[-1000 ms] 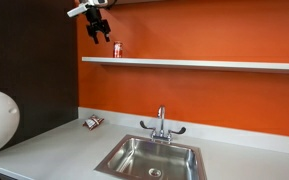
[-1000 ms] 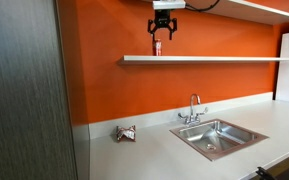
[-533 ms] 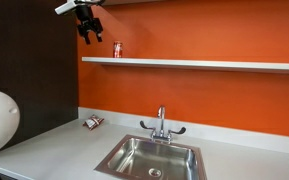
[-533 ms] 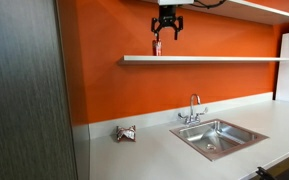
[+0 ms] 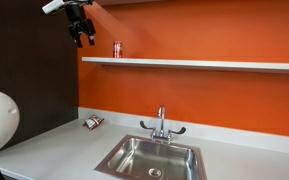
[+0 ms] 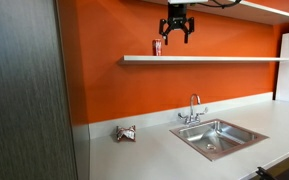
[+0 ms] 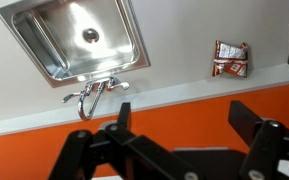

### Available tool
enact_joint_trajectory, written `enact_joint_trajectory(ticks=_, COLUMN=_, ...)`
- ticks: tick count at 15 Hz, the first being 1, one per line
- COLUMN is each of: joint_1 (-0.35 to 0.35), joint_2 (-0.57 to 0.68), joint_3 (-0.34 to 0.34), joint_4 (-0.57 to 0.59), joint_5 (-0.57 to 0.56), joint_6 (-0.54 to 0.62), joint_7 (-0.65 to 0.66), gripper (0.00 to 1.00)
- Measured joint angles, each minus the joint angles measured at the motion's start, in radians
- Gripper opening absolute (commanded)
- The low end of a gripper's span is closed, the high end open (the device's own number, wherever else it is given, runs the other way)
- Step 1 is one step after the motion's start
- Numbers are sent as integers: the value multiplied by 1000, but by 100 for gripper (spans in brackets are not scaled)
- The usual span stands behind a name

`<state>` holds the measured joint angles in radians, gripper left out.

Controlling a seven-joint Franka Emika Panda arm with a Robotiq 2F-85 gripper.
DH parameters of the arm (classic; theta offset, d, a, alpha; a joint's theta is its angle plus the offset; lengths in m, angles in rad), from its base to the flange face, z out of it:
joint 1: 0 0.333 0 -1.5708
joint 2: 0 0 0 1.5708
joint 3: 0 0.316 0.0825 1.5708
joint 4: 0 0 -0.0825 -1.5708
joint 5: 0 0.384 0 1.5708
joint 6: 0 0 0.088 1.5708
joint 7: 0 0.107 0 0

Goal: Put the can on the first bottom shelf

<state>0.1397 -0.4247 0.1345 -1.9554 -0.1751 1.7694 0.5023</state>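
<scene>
The small red can (image 5: 117, 49) stands upright on the long white-grey shelf (image 5: 204, 64) against the orange wall, near the shelf's end; it also shows in an exterior view (image 6: 156, 47) on the shelf (image 6: 214, 59). My gripper (image 5: 83, 36) hangs in the air above and beside the can, apart from it, open and empty; it shows in both exterior views (image 6: 177, 36). In the wrist view the open fingers (image 7: 256, 130) frame the orange wall, with nothing between them. The can is out of the wrist view.
A crumpled red and white bag (image 5: 93, 122) lies on the white counter (image 5: 54, 150) by the wall, also in the wrist view (image 7: 230, 58). A steel sink (image 5: 149, 158) with a faucet (image 5: 162, 125) sits in the counter. A dark panel (image 6: 24, 90) stands at the side.
My gripper has moved sideways away from the can, which stays on the shelf.
</scene>
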Motion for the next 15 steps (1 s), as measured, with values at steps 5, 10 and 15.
enact_joint_trajectory(ticks=5, joint_1=-20, joint_2=-103, joint_3=0, joint_4=-141, joint_5=33, joint_6=0, joint_7=0, gripper=100)
enact_joint_trajectory(ticks=10, joint_1=-44, joint_2=-182, joint_3=0, joint_4=-259, joint_5=49, joint_6=0, joint_7=1, gripper=100)
enact_joint_trajectory(ticks=15, joint_1=-63, joint_2=-233, joint_3=0, joint_4=-340, joint_5=58, joint_6=0, joint_7=1, gripper=100)
